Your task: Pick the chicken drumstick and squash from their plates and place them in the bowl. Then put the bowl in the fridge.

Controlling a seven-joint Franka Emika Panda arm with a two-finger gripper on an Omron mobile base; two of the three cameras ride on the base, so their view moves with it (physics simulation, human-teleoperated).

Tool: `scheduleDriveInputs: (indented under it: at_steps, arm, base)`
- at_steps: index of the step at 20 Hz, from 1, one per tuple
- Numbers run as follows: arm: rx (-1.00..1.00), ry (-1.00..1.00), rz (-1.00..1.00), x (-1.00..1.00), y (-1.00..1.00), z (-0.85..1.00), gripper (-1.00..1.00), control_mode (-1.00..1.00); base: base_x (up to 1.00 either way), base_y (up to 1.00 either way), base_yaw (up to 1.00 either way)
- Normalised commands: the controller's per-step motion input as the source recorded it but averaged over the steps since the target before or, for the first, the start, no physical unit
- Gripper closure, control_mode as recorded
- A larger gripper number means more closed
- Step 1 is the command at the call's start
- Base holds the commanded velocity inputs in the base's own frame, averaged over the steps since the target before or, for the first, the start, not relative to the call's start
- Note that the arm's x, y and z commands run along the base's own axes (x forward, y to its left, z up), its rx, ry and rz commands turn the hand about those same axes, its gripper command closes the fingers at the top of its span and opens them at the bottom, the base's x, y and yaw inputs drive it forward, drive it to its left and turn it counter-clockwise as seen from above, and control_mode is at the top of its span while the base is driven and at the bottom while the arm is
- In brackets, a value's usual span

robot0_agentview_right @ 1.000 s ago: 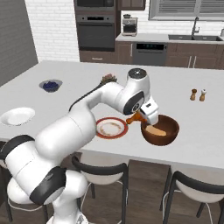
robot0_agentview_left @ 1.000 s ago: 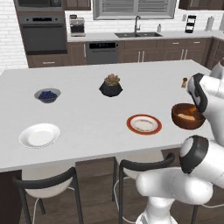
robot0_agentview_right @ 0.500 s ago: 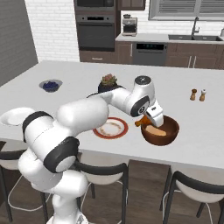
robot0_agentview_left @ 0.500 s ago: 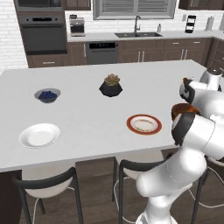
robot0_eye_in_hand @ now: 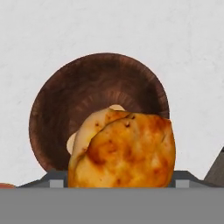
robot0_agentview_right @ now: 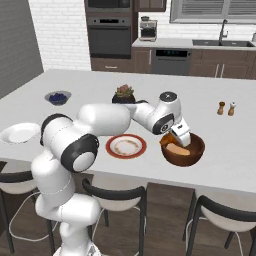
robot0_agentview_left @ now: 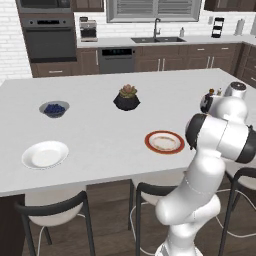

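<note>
Orange-brown roasted chicken drumstick (robot0_eye_in_hand: 124, 151) sits clenched in the claw (robot0_agentview_right: 181, 140) directly over the deep dark-brown wooden bowl (robot0_agentview_right: 196, 151) near the counter's (robot0_agentview_right: 90, 90) front edge; off-centre release could bounce it off the rim.

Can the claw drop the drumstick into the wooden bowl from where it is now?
Probably yes: the claw holds the chicken drumstick right over the bowl, whose open mouth shows directly beneath with nothing between.

grey blueberry bowl (robot0_agentview_left: 54, 109), black plant pot (robot0_agentview_left: 127, 98), salt and pepper shakers (robot0_agentview_right: 226, 108), dark wall oven (robot0_agentview_left: 47, 37), sink (robot0_agentview_left: 158, 39)
</note>
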Motion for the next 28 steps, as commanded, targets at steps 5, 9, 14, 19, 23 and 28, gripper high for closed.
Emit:
scheduleDriveInputs:
  at_steps: [5, 9, 14, 19, 23, 28]
  arm:
    - [0.00, 0.00, 0.00, 0.05, -0.01, -0.37, 1.00, -1.00]
    - [0.00, 0.00, 0.00, 0.38, 0.00, -0.26, 1.00, -1.00]
    - [0.00, 0.00, 0.00, 0.27, -0.04, -0.24, 1.00, -1.00]
    - [0.00, 0.00, 0.00, 0.01, -0.21, -0.01, 1.00, -1.00]
    - [0.01, 0.00, 0.00, 0.00, -0.05, 0.00, 1.00, -1.00]
    - [0.01, 0.01, 0.00, 0.16, 0.00, 0.00, 1.00, -1.00]
  base:
    - [0.00, 0.00, 0.00]
    - [0.00, 0.00, 0.00]
    - [0.00, 0.00, 0.00]
    - [0.00, 0.00, 0.00]
    - [0.00, 0.00, 0.00]
    - [0.00, 0.00, 0.00]
